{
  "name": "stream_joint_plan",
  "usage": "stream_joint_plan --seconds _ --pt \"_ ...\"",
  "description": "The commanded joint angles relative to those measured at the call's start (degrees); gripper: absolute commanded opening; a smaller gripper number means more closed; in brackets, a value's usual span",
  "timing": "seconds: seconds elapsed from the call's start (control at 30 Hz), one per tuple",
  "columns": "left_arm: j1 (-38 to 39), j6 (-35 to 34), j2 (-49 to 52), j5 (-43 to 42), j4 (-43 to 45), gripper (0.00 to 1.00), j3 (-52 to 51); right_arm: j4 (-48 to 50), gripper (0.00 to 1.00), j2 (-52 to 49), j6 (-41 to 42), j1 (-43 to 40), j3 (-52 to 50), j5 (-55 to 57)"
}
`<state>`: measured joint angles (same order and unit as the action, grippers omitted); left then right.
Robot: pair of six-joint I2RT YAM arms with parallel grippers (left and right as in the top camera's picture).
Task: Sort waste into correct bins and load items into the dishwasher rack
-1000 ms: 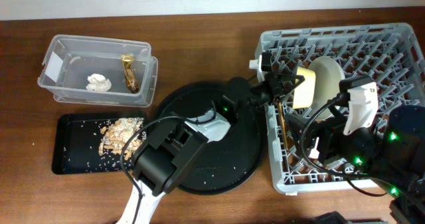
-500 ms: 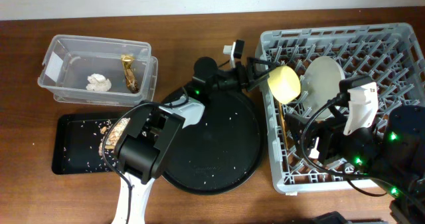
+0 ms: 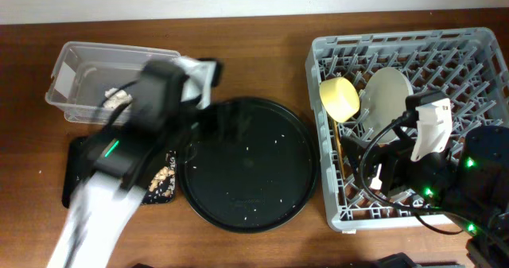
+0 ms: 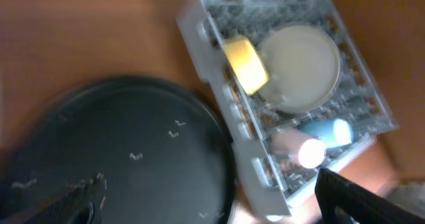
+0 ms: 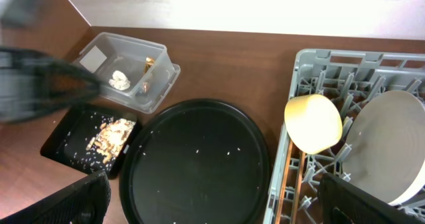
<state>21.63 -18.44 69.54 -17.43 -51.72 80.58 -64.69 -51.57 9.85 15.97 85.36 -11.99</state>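
The yellow bowl point(image 3: 339, 98) leans on its side in the dishwasher rack point(image 3: 477, 53) beside the pale grey plate point(image 3: 387, 101). Chopsticks point(image 3: 339, 161) lie along the rack's left side. In the left wrist view a blue cup point(image 4: 325, 131) and a pink cup point(image 4: 299, 149) sit in the rack. My left gripper point(image 4: 206, 207) is open and holds nothing, and its blurred arm point(image 3: 135, 133) is over the clear tub point(image 3: 71, 65) and the black tray point(image 5: 66, 141). The tub contains the tissue point(image 5: 119, 80) and the wrapper point(image 5: 147, 68). Food scraps point(image 5: 109, 134) lie in the tray. My right gripper point(image 5: 216, 207) is open and hangs above the rack's edge.
A large round black tray point(image 3: 246, 165) with a few crumbs lies between the bins and the rack. The right arm point(image 3: 429, 153) and its cables cover the rack's front right part. Bare wooden table point(image 3: 262, 69) shows behind the round tray.
My left gripper opened and let go of the yellow bowl in the rack. Its arm then swung left across the round tray to the bins. The right arm has stayed still.
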Motion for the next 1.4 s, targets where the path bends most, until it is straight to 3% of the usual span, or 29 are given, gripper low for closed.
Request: stream_joint_plan --seconds 0.0,0.07,0.2,0.3,0.37,0.5,0.67,0.93,1.07,1.37 --pt "0.0 5.4 -11.5 18.8 -5.2 0.99 -0.5 0.3 0.98 0.0 -0.4 0.2 0.4 -0.3" --pt "0.0 7.2 -18.7 28.3 -9.0 0.99 -0.5 0.3 0.98 0.0 -0.4 0.2 0.4 -0.3" --pt "0.0 9.8 -26.8 37.0 -14.8 1.0 -2.0 0.3 0.98 0.0 -0.4 0.2 0.4 -0.3" --pt "0.0 9.8 -28.1 42.6 -13.8 1.0 -6.4 0.3 0.98 0.0 -0.4 0.2 0.4 -0.3" --pt "-2.1 9.8 -29.1 43.8 -7.6 1.0 -12.2 0.3 0.98 0.0 -0.4 0.2 0.4 -0.3" --pt "-11.0 9.8 -36.3 30.1 16.8 1.0 -33.1 0.3 0.98 0.0 -0.4 0.2 0.4 -0.3" --pt "-12.3 9.7 -48.8 20.0 37.8 1.0 -58.9 0.3 0.98 0.0 -0.4 0.2 0.4 -0.3" --pt "-12.5 9.7 -69.4 19.9 41.9 1.0 -77.9 0.3 0.98 0.0 -0.4 0.2 0.4 -0.3" --pt "-13.6 9.8 -69.3 20.0 47.3 1.0 -80.1 0.3 0.98 0.0 -0.4 0.2 0.4 -0.3" --pt "-13.5 9.7 -69.2 20.0 47.2 1.0 -80.1 0.3 0.98 0.0 -0.4 0.2 0.4 -0.3"
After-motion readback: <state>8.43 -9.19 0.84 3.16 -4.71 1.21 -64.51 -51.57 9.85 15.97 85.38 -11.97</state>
